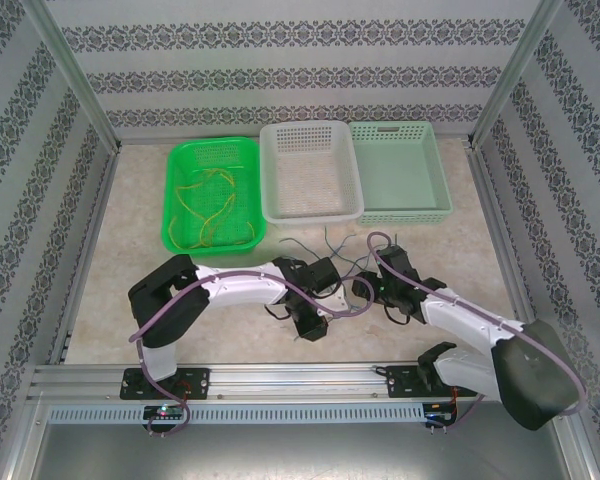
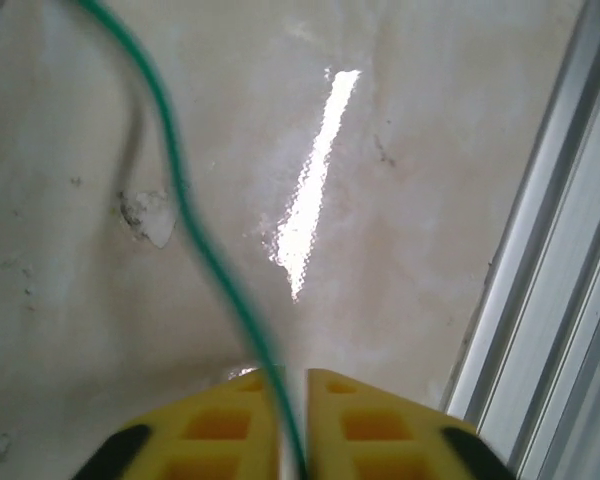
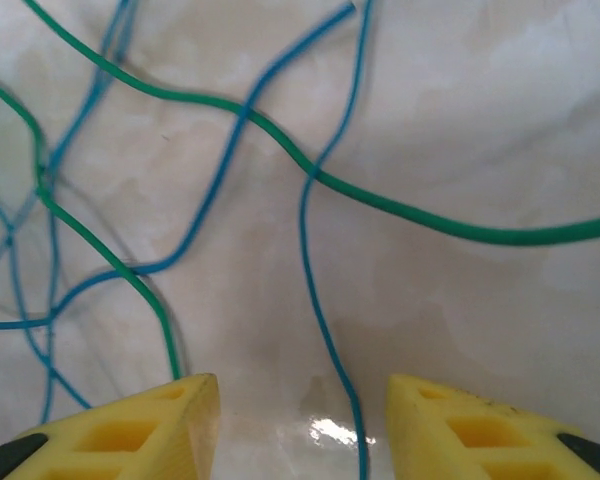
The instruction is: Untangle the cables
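A tangle of thin blue and green cables (image 1: pixel 330 247) lies on the table in front of the baskets. My left gripper (image 1: pixel 313 325) (image 2: pixel 292 400) is shut on a green cable (image 2: pixel 180 190), which runs up and away from between its yellow fingers. My right gripper (image 1: pixel 363 290) (image 3: pixel 302 400) stands open just over the table. A blue cable (image 3: pixel 310 270) passes loose between its fingers, nearer the right one. A second green cable (image 3: pixel 380 200) crosses ahead of it, over several blue loops. Yellow cables (image 1: pixel 212 205) lie in the green basket (image 1: pixel 177 160).
Three baskets stand in a row at the back: the green one, a white one (image 1: pixel 310 127) and a pale green one (image 1: pixel 400 127). An aluminium rail (image 2: pixel 540 300) runs close to my left gripper's right side. Patterned walls close the table in.
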You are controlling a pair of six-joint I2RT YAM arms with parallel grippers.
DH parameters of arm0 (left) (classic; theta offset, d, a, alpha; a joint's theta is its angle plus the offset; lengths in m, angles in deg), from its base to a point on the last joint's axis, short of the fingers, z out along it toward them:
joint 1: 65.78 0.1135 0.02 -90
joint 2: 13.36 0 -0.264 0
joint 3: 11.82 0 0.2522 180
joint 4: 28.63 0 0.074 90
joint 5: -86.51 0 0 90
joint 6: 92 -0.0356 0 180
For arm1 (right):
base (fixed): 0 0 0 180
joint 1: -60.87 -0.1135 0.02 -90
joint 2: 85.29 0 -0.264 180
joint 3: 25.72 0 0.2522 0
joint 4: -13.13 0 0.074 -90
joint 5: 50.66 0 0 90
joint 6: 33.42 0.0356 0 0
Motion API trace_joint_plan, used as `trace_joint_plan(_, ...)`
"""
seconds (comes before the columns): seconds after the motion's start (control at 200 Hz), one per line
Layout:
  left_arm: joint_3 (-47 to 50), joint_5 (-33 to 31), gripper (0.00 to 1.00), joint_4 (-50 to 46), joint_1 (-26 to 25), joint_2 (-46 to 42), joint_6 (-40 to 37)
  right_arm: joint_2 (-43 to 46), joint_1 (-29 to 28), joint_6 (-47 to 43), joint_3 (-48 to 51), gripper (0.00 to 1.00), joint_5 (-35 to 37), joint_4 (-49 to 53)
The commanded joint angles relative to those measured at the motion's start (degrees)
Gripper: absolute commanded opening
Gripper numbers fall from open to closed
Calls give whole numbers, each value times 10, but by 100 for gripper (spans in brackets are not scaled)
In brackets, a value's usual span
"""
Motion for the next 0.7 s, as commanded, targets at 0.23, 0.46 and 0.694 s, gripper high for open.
trace_joint_plan(0.23, -137, 61, 3, -203, 9, -89, -69, -151, 7, 42, -51, 25, 2, 7)
trace_joint_plan(0.46, -165, 242, 4, -241, 91, -184, -46, -155, 19, 71, -31, 11, 35, -4)
trace_joint_plan(0.694, -140, 350, 5, -100, 223, -315, 60, -165, 21, 77, -31, 8, 36, -13)
